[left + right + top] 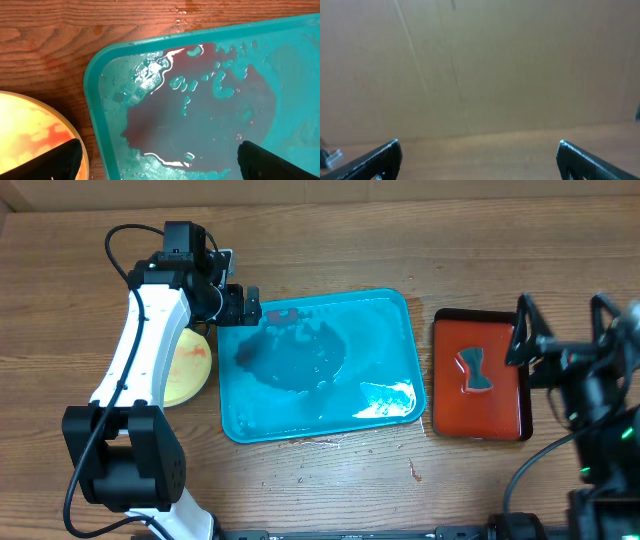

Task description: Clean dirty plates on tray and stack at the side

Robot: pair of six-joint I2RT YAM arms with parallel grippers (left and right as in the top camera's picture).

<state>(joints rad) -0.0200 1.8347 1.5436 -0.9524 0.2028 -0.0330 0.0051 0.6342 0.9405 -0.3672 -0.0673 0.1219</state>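
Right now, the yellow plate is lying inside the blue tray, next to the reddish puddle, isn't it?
No. The yellow plate lies on the table just outside the blue tray; only the reddish puddle is inside. The overhead view shows it.

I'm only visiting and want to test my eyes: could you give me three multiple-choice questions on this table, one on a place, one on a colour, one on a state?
1. Where is the yellow plate?
A) on the table beside the blue tray
B) inside the blue tray
C) held in the air

2. What colour is the small tray?
A) green
B) white
C) red

3. How is the left end effector?
A) shut on the plate
B) open and empty
C) shut on the tray rim

Answers:
1 A, the plate lies on the table next to the tray.
2 C, it is red with a dark rim.
3 B, its fingers stand wide apart with nothing between them.
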